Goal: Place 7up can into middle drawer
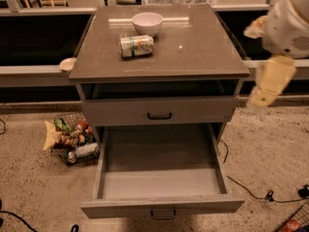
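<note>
The 7up can (136, 46) lies on its side on the cabinet top (193, 57), just in front of a white bowl (147, 23). The middle drawer (161, 182) is pulled fully out below and is empty; its front with the dark handle (162, 213) faces me. The closed grey drawer front (159, 111) sits above it. My gripper (270, 81) hangs at the right edge of the view, beside the cabinet's right side well above top height, well away from the can and holding nothing that I can see.
A wire basket of snacks and bottles (72, 140) stands on the floor left of the cabinet. Cables (256, 193) lie on the floor at the right. A small round plate (67, 64) sits on the ledge at the cabinet's left.
</note>
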{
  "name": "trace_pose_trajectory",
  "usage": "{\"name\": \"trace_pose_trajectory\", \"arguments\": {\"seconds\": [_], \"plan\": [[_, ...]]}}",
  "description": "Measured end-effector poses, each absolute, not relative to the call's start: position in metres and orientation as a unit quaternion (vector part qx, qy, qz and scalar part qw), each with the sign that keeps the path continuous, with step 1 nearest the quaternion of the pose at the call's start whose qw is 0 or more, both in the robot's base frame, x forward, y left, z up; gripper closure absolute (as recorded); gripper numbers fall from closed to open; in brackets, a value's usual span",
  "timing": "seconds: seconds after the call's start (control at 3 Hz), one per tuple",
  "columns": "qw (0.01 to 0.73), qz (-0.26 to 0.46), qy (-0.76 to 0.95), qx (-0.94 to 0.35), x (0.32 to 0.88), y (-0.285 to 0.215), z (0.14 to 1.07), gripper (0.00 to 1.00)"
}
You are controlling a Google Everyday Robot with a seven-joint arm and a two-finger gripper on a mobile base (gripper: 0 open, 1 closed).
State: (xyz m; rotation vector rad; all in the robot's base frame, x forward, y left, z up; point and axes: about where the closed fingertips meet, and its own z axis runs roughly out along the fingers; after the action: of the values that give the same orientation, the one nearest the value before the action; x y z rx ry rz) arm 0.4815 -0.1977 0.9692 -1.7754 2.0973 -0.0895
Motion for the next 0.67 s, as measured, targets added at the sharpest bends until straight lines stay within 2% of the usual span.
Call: {"name": "trace_pose_trajectory", "arguments": {"seconds": [0.33, 0.67], "plan": [[0.292, 0.002, 0.666, -0.687, 0.587, -0.131, 0.95, 0.0], [0.34, 0.035, 0.62, -0.706, 0.645, -0.092, 0.934, 0.0]]}}
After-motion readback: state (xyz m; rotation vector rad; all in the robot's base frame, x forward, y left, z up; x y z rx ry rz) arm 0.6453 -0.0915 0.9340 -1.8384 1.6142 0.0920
